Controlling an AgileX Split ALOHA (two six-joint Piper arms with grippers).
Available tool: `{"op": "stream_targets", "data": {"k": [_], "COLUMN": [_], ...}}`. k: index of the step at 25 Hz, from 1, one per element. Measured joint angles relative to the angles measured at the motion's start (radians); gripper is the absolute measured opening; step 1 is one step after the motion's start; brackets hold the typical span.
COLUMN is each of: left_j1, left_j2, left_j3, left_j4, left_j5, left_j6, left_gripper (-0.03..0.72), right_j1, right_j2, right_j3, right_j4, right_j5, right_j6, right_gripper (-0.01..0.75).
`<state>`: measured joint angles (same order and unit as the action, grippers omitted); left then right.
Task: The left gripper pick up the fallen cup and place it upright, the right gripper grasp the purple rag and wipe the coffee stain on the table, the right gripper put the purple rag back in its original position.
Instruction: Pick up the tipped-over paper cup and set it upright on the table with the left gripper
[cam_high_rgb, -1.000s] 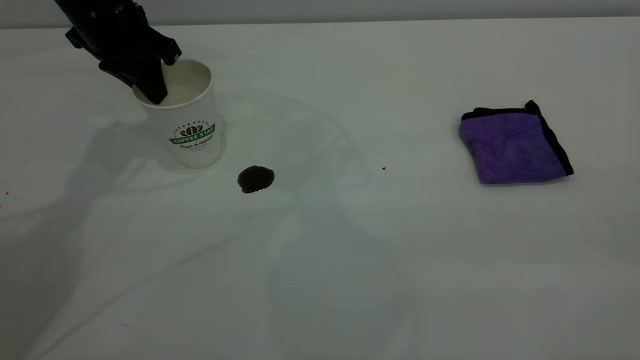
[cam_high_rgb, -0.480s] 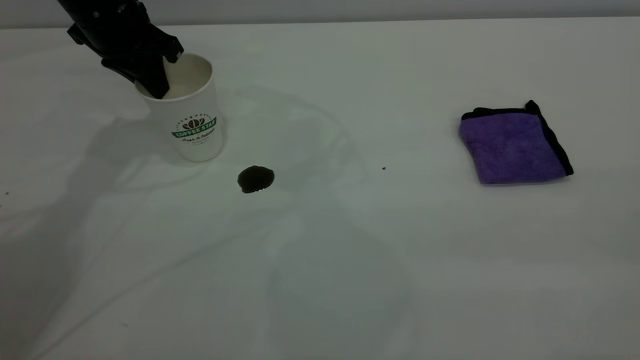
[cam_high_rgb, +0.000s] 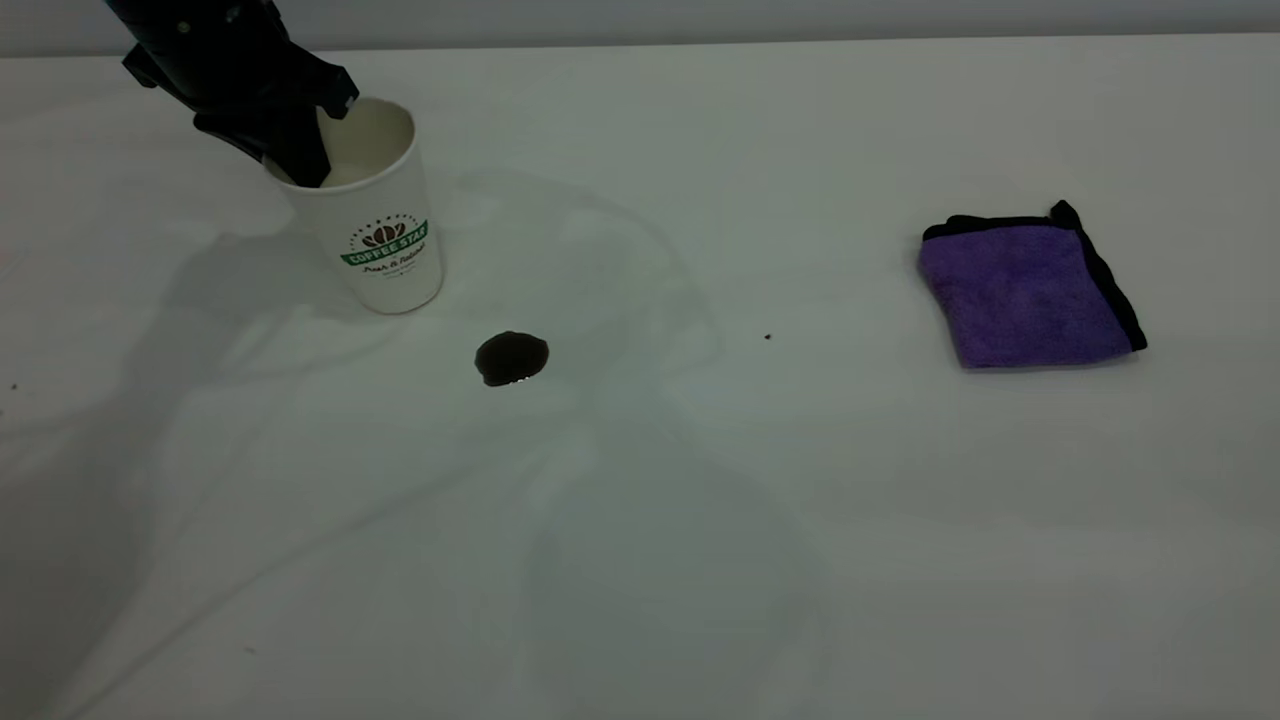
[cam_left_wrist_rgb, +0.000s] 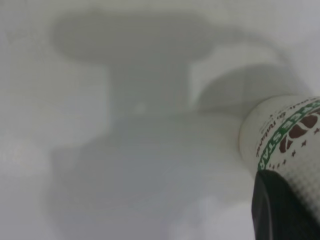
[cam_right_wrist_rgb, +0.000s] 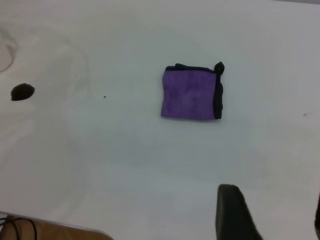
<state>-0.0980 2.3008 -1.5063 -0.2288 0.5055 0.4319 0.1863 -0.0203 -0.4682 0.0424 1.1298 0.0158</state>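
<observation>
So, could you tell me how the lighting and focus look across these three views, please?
Exterior view: dim, with soft shadows on the table beside the cup. Left wrist view: hazy, a broad shadow on the surface. Right wrist view: brighter, the purple rag clear, near finger blurred.

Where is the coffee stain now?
In the exterior view the coffee stain lies left of centre on the table, near the cup, far from the purple rag.

Lab-like: bare white table (cam_high_rgb: 700, 520), plain wall (cam_high_rgb: 700, 18).

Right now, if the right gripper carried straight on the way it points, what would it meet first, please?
Probably bare table; the purple rag lies farther ahead, though depth is uncertain. The right gripper shows only at the view's edge.
</observation>
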Motion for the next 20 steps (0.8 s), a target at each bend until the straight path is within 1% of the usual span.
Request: {"op": "stream_targets", "data": {"k": [2, 4, 10, 12, 14, 20], "left_j1": [0.0, 0.001, 0.001, 0.001, 0.001, 0.001], "left_j2": [0.002, 0.003, 0.001, -0.007, -0.023, -0.066], "left_j3": [0.0, 0.0, 0.0, 0.0, 0.0, 0.0], "left_j4": [0.001, 0.001, -0.006, -0.016, -0.019, -0.019], "left_j5": [0.0, 0.002, 0.004, 0.007, 0.008, 0.038], "left_j6": [0.0, 0.0, 0.0, 0.0, 0.0, -0.001], "left_gripper": [0.072, 0.122, 0.361, 0.414, 0.445, 0.46], "right_j1": [0.0, 0.0, 0.0, 0.0, 0.0, 0.0], "right_j2": [0.0, 0.0, 0.0, 0.0, 0.0, 0.0], "right_j3": [0.0, 0.0, 0.0, 0.0, 0.0, 0.0], "right_j4": [0.0, 0.0, 0.0, 0.0, 0.0, 0.0], "right_j5": [0.0, 0.0, 0.0, 0.0, 0.0, 0.0], "right_j6": [0.0, 0.0, 0.0, 0.0, 0.0, 0.0], "right_gripper": [0.429, 0.429, 0.429, 0.429, 0.429, 0.429]}}
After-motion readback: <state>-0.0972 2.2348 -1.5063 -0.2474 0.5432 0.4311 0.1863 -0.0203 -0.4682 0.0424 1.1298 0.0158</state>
